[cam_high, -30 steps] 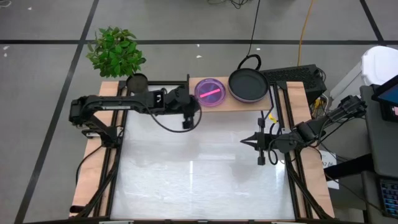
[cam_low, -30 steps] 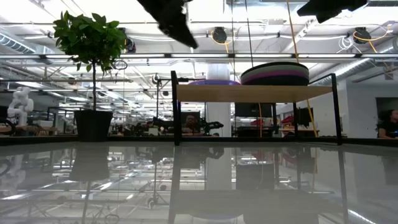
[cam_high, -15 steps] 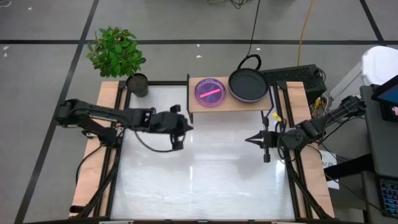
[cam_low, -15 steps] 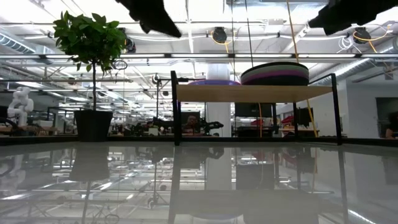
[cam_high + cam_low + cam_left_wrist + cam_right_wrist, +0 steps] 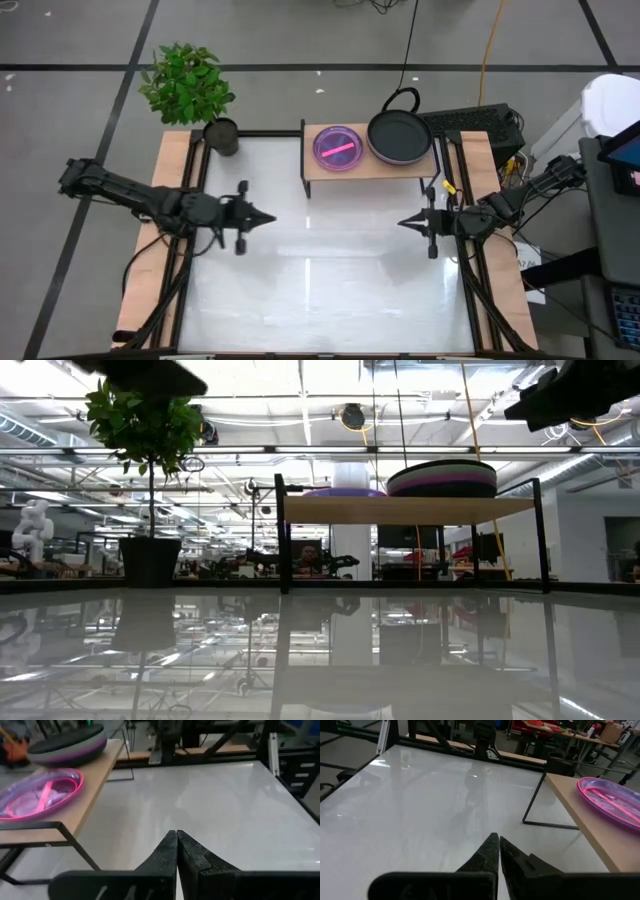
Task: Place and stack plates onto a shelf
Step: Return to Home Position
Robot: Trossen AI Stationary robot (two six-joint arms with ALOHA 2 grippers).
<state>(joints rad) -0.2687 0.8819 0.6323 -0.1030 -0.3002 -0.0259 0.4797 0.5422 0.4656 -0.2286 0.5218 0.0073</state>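
The shelf (image 5: 390, 167), a low wooden riser on black legs, stands at the table's far edge. On its left half lies a purple plate (image 5: 338, 148) with a pink streak across it. On its right half rests a stack of plates (image 5: 399, 137) with a dark one on top. My left gripper (image 5: 268, 217) is shut with nothing in it, above the table's left half. My right gripper (image 5: 402, 223) is shut and holds nothing, above the right half. Both point toward the table's middle. The wrist views show the shut fingertips (image 5: 176, 836) (image 5: 495, 839).
A potted green plant (image 5: 187, 85) stands at the table's far left corner, its dark pot (image 5: 221, 134) left of the shelf. The white tabletop (image 5: 320, 290) lies between the two arms. A black cable (image 5: 408, 60) runs behind the shelf.
My left gripper has drawn back from beside the shelf toward the table's left and near side, turning from a downward slant to nearly level, and its fingers have shut. My right gripper has drawn slightly toward the right edge. The plates have stayed on the shelf.
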